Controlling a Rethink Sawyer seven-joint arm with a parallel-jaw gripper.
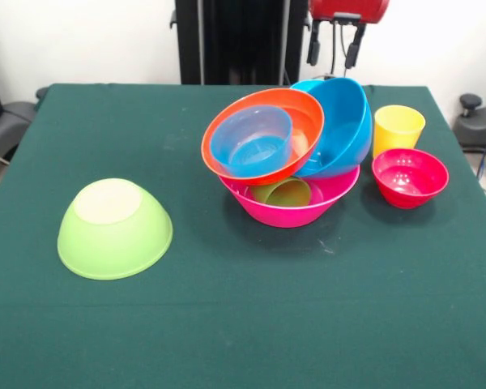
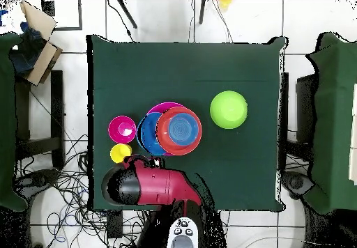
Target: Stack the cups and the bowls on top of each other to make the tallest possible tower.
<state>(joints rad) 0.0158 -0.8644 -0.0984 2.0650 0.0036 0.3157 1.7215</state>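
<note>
Magenta bowl (image 1: 296,209) holds olive cup (image 1: 281,192), tilted orange bowl (image 1: 301,138)

Red-and-black arm (image 2: 150,184), black cables

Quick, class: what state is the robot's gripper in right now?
Gripper: open, holding nothing, raised above the blue bowl at the table's far side.

— How many bowls are counted on the table?

— At least six: lime-green bowl (image 1: 114,229), orange bowl (image 1: 263,134), blue bowl (image 1: 338,126), magenta bowl (image 1: 290,204), crimson bowl (image 1: 410,177), translucent blue bowl.

— And cups?

— Two are seen: yellow cup (image 1: 398,129), olive-green cup (image 1: 281,192).
</note>
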